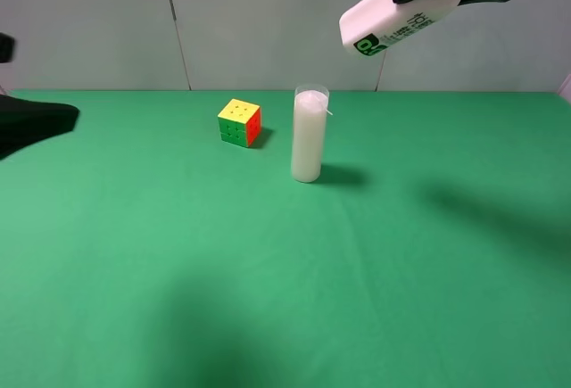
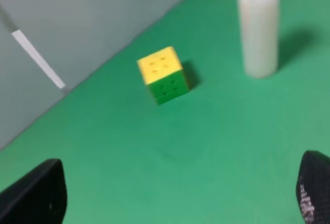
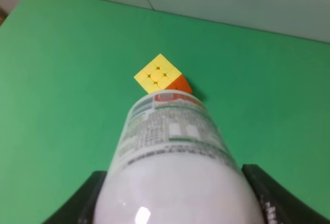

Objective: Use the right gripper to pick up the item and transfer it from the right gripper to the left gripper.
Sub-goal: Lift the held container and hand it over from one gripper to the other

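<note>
Mounted high off the arms, looking down across the green table (image 1: 178, 272) toward the grey wall (image 1: 89, 22), far enough back to hold puzzle cube (image 1: 239, 122), candle (image 1: 309, 138) and the bottle (image 1: 388, 20) aloft. On the left wrist, well above the table, facing cube and candle between the fingertips of the left gripper (image 2: 174, 195). On the right wrist, steeply down along the bottle, very close, cube beyond shared with both others.
</note>
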`<state>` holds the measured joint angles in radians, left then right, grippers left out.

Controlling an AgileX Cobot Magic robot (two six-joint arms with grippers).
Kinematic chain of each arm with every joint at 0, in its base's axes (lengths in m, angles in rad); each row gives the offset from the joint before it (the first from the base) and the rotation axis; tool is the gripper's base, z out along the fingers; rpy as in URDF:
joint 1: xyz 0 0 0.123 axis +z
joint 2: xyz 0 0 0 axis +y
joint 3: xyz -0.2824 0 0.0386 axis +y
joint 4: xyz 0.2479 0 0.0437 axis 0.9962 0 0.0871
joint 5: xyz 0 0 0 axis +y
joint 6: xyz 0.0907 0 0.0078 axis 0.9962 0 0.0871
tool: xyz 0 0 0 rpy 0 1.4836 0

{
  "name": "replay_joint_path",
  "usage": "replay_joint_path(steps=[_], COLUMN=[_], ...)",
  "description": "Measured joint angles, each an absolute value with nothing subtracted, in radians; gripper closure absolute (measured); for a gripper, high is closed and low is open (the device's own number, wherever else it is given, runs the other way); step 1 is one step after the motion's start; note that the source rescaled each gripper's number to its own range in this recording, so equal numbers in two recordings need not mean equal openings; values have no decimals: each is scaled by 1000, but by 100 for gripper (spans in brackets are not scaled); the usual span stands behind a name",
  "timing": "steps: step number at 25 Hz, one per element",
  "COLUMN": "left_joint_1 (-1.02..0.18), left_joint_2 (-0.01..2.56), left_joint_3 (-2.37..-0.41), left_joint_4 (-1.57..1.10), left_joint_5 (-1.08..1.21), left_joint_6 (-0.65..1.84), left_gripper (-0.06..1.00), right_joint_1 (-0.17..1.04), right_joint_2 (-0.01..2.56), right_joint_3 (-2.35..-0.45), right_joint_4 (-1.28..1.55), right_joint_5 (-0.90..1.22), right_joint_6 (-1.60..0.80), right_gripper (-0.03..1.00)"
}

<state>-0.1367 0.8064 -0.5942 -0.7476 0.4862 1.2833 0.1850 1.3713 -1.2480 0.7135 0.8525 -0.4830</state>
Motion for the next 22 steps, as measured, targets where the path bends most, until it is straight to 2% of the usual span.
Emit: replay_joint_path(steps=[6, 12, 22], left_joint_1=[-169, -182, -182], left_joint_2=[937, 1001, 1106], left_joint_3=[-623, -748, -879], left_joint_4=[-983, -1172, -1268], left_joint_5=[484, 570, 712], left_joint_6=[1710, 1993, 2138], left_gripper=[-6, -6, -6], right_joint_1=[185, 185, 185], right_joint_2=[1371, 1371, 1371], right_joint_3=[-1248, -1248, -1288], right_joint_4=[711, 751, 869], right_joint_5=[856, 872, 923], right_joint_6=[-502, -519, -590], right_gripper=[94, 94, 94])
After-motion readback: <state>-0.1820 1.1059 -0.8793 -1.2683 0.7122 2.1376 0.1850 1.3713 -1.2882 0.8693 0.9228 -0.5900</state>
